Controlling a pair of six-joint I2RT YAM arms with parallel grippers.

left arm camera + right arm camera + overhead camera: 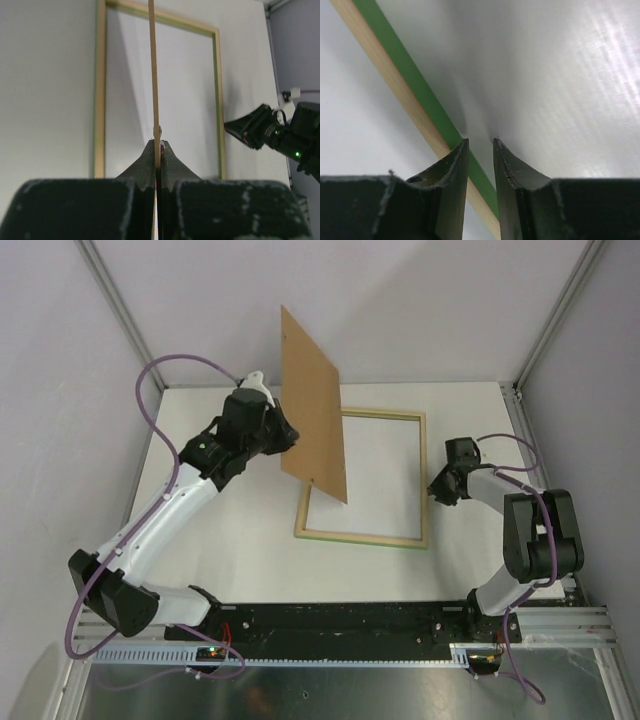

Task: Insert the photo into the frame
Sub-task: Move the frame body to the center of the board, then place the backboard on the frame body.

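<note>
The frame [360, 535] lies flat on the table with its pale wood back up. It also shows in the left wrist view [100, 100], and its green edge shows in the right wrist view [405, 75]. A white, slightly shiny surface [375, 475] fills its opening; the photo's print shows nowhere. My left gripper [290, 435] is shut on the edge of the plain brown backing board [312, 405], holding it upright above the frame's left side, edge-on in its wrist view [153, 75]. My right gripper [435, 487] sits low at the frame's right rail, jaws narrowly apart over the rail [480, 142].
White table [220, 550] enclosed by pale walls, with metal posts at the back corners. The arm bases and a black rail [340, 620] run along the near edge. The right arm's elbow [540, 535] is folded close to the right wall.
</note>
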